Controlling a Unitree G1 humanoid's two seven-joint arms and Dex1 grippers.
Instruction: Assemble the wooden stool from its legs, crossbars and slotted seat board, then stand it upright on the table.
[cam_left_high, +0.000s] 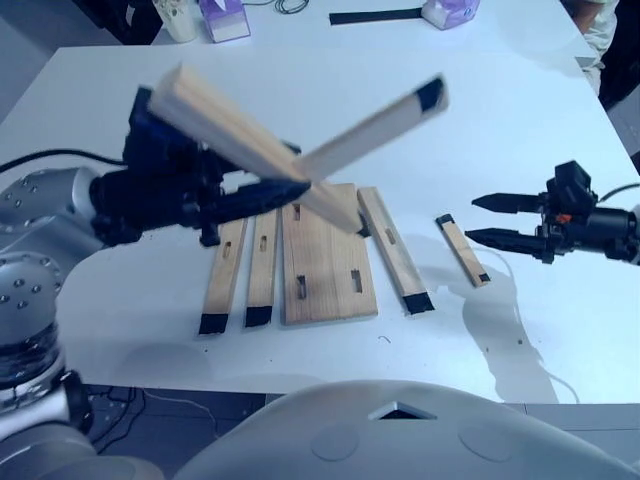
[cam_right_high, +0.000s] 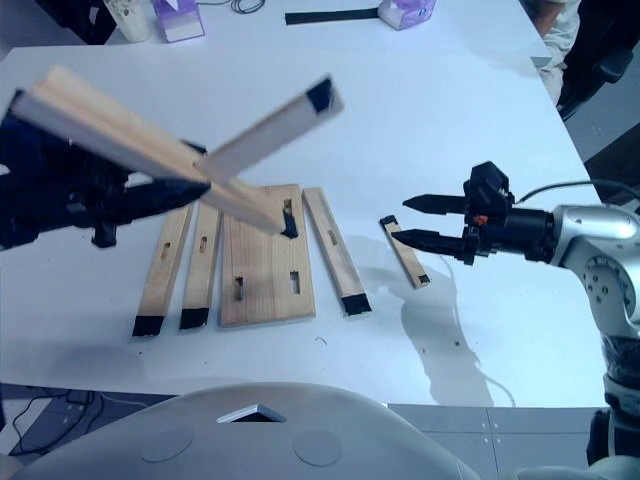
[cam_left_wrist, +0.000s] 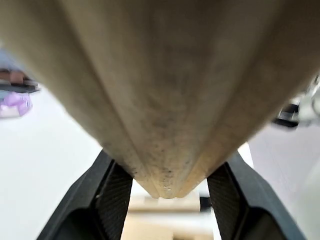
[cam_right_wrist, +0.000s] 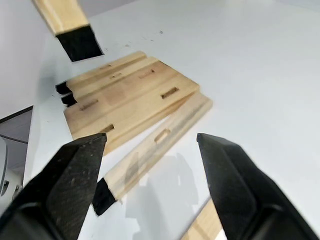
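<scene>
White table (cam_left_high: 520, 150), black-tipped pale legs (cam_left_high: 393, 248); left gripper (cam_left_high: 262, 195) tight around 1 with a crossbar joined to it, right gripper (cam_left_high: 472, 219) agape.

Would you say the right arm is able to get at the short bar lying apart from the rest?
Probably yes: the right pincer is open and hangs close by the short bar, which lies alone on the table with nothing over it.

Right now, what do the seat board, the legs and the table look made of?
Seat board: pale, bare-looking wood; grain lines and cut slots show.
Legs: same pale wood, ends black, paint or tape, cannot tell which.
Table: smooth white top with faint reflections, likely laminate or painted board.
</scene>
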